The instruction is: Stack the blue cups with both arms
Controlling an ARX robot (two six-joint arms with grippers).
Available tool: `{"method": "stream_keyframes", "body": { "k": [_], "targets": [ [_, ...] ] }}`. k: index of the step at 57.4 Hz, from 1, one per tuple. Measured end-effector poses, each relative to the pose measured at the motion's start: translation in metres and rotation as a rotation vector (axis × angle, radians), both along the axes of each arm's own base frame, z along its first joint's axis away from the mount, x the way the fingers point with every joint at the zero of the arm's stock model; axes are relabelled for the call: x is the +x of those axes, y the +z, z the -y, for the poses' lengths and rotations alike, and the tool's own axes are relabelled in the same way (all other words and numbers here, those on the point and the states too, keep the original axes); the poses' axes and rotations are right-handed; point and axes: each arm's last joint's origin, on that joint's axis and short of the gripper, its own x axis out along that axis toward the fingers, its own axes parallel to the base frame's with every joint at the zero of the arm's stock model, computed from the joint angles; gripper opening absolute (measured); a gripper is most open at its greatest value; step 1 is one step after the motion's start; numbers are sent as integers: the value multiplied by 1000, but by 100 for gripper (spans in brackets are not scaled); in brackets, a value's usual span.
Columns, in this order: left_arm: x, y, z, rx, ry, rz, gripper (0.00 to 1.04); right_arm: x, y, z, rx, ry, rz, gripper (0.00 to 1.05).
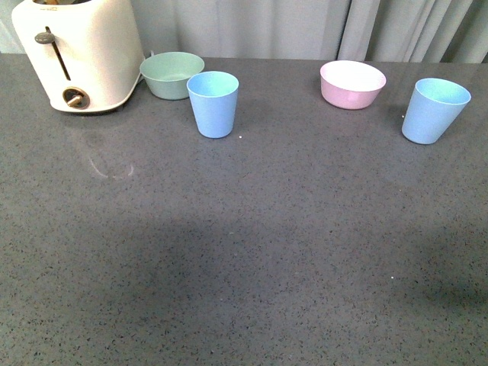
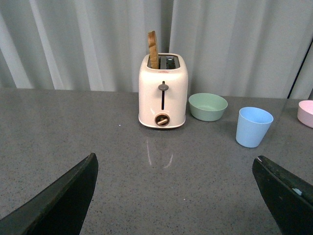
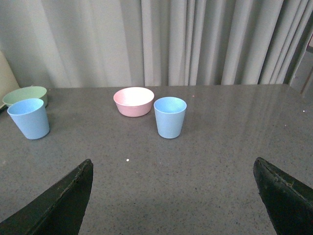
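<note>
Two light blue cups stand upright and apart on the grey table. One blue cup (image 1: 213, 104) is left of centre, just in front of the green bowl; the left wrist view shows this blue cup (image 2: 254, 127) too. The other blue cup (image 1: 435, 110) stands at the far right, also in the right wrist view as a blue cup (image 3: 170, 117). Neither arm appears in the front view. My left gripper (image 2: 181, 196) is open over bare table, well short of the cups. My right gripper (image 3: 173, 196) is open too, nothing between its fingers.
A cream toaster (image 1: 76, 53) stands at the back left, with a slice of toast (image 2: 153, 49) sticking up. A pale green bowl (image 1: 171, 74) sits beside it. A pink bowl (image 1: 352, 83) is at the back right. Grey curtains (image 1: 305, 27) hang behind the table (image 1: 252, 259).
</note>
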Motion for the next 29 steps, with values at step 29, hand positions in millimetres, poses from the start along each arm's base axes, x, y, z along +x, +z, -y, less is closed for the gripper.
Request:
{"method": "stream_keyframes", "body": {
  "k": [29],
  "targets": [
    [0, 0, 0, 0, 0, 0, 96, 0, 0, 0, 0, 0, 0, 96]
  ]
}}
